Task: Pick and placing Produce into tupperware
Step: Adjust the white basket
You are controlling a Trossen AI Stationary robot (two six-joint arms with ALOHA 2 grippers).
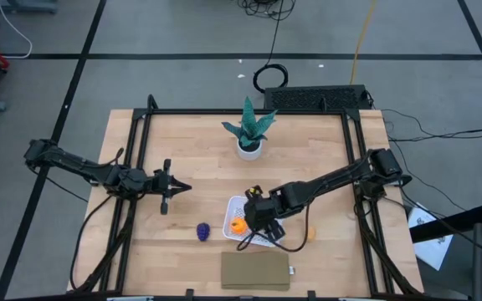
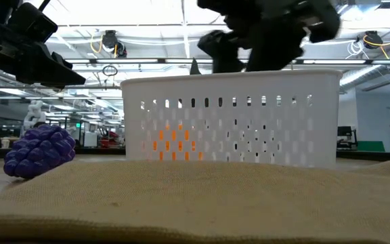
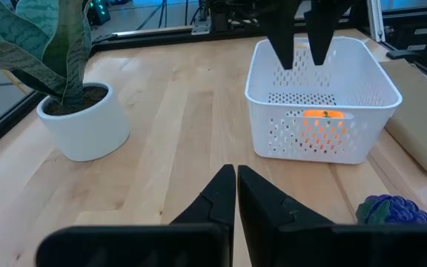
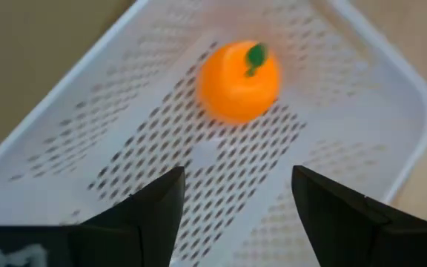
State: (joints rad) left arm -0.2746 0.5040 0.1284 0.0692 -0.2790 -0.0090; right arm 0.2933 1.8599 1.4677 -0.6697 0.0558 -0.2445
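Observation:
The white tupperware (image 1: 239, 209) sits near the table's near edge. The round orange piece (image 4: 239, 70) lies inside it on the dotted bottom and shows through the wall (image 3: 322, 116). My right gripper (image 4: 236, 182) hangs open just above the tupperware, its fingers (image 3: 280, 37) pointing down and touching nothing. The purple bumpy piece (image 1: 203, 232) rests on the table left of the tupperware. A tan-yellow piece (image 1: 310, 233) lies on the table right of it, beside my right arm. My left gripper (image 1: 174, 187) waits shut, left of centre.
A flat brown slab (image 1: 256, 270) lies at the near edge, just in front of the tupperware. A teal plant in a white pot (image 1: 249, 138) stands toward the far side. Black frame rails (image 1: 132, 167) run along the table's left and right sides.

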